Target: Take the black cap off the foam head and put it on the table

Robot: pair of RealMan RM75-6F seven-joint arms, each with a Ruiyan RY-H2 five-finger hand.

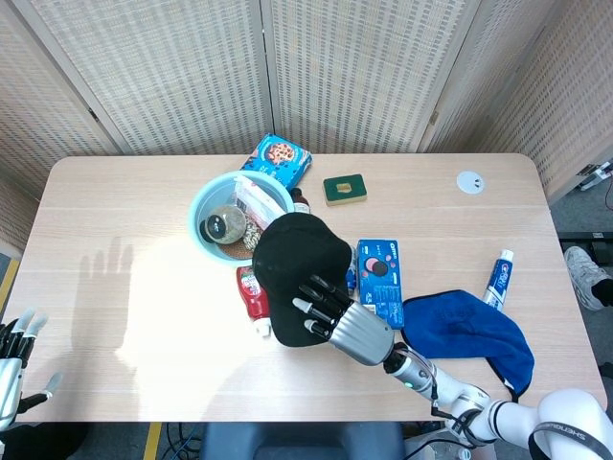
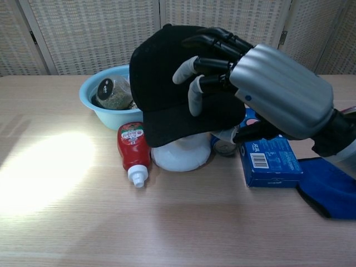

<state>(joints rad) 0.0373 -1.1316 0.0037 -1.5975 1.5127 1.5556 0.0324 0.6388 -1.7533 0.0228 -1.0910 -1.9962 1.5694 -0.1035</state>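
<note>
The black cap [image 1: 297, 273] [image 2: 172, 89] sits tilted over the white foam head [image 2: 181, 156], whose lower part shows beneath the brim. My right hand [image 1: 340, 321] [image 2: 267, 83] grips the cap from the right, fingers spread across its crown and thumb under the brim. The cap's right side is raised off the head. My left hand [image 1: 14, 355] hangs at the table's near left corner, fingers apart and holding nothing.
A light blue bowl [image 2: 100, 111] with a jar stands behind the head. A red ketchup bottle [image 2: 132, 153] lies at its left, a blue box [image 2: 270, 161] at its right, a blue cloth [image 1: 469, 335] further right. Toothpaste [image 1: 498, 276] and a green sponge [image 1: 345, 189] lie beyond.
</note>
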